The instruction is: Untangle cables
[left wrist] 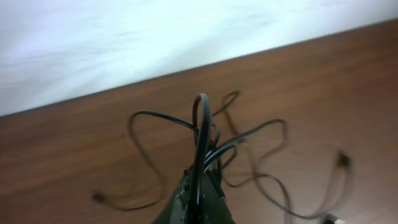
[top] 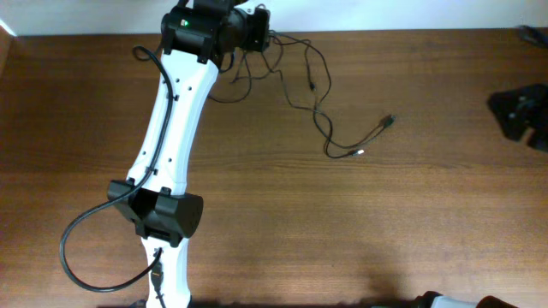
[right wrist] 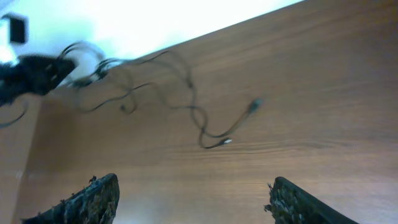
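The left arm (top: 175, 120) is stretched far forward from its base, with the wrist turned to the right at the end. The left gripper (left wrist: 199, 190) is clamped on a bunch of cables (left wrist: 249, 140). The right gripper (right wrist: 193, 182) is held high and tilted forward, its fingers (right wrist: 93, 199) spread wide apart.

The brown wooden desk (top: 411, 222) carries thin black cables (top: 313, 86), spreading in loose loops away from the left pincer (top: 259, 32). Their two plug ends (top: 390, 120) lie farthest from it.
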Available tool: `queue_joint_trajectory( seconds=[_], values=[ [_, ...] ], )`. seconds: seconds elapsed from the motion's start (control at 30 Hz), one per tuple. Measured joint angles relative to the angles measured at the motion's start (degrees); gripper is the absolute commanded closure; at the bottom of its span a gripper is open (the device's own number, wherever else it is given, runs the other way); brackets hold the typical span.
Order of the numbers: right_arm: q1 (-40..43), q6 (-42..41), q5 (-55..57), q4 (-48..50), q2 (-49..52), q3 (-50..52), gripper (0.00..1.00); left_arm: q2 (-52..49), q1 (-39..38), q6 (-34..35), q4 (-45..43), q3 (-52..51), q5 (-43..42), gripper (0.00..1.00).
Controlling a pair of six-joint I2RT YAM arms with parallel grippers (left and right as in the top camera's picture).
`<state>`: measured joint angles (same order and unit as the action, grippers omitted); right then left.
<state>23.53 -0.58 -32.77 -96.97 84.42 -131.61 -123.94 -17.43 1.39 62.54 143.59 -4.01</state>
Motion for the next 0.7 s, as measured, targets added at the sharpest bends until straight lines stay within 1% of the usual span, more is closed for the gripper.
queue_joint_trajectory(
  seconds=[0.1,0.23,0.27,0.33,0.37,0.4,0.47,0.57,0.63,0.67,0.7],
  values=[
    [-5.8,0.2,-0.5,0.5,2.2,0.0,0.22,0.2,0.0,0.0,0.0,1.2,-10.4,1.00],
    [-12.6,0.2,-0.8,3.7,7.2,0.0,0.22,3.8,0.0,0.0,0.5,2.1,-19.9,1.00],
    [-16.2,0.1,-0.8,6.1,9.1,0.0,0.22,5.2,0.0,0.0,1.1,2.3,-22.5,1.00],
    [-19.8,0.1,-0.8,8.2,11.0,0.0,0.22,7.6,0.0,-0.3,2.6,2.8,-26.7,1.00],
    [-22.3,0.2,-0.8,10.1,12.4,0.0,0.22,9.2,0.0,-1.8,5.3,3.4,-31.7,1.00],
    [-24.2,0.4,-0.8,11.4,13.4,0.0,0.23,9.6,0.0,-3.1,7.0,3.7,-34.7,1.00],
    [-27.8,2.8,-0.8,13.5,14.9,0.0,0.22,9.8,0.0,-6.1,12.7,3.9,-38.2,1.00],
    [-32.4,9.7,-0.8,14.1,17.2,0.0,0.22,9.8,0.1,-11.0,18.0,3.9,-40.7,1.00],
    [-34.3,14.0,-0.7,14.1,18.2,0.0,0.23,9.8,0.6,-13.0,19.6,3.9,-41.2,1.00],
    [-35.8,16.0,-0.6,14.1,19.4,0.0,0.25,9.8,2.0,-13.9,20.4,3.9,-41.9,1.00],
    [-36.3,16.8,-0.1,14.1,19.8,0.0,0.33,9.8,3.1,-14.3,20.6,3.9,-42.4,1.00]
  ],
)
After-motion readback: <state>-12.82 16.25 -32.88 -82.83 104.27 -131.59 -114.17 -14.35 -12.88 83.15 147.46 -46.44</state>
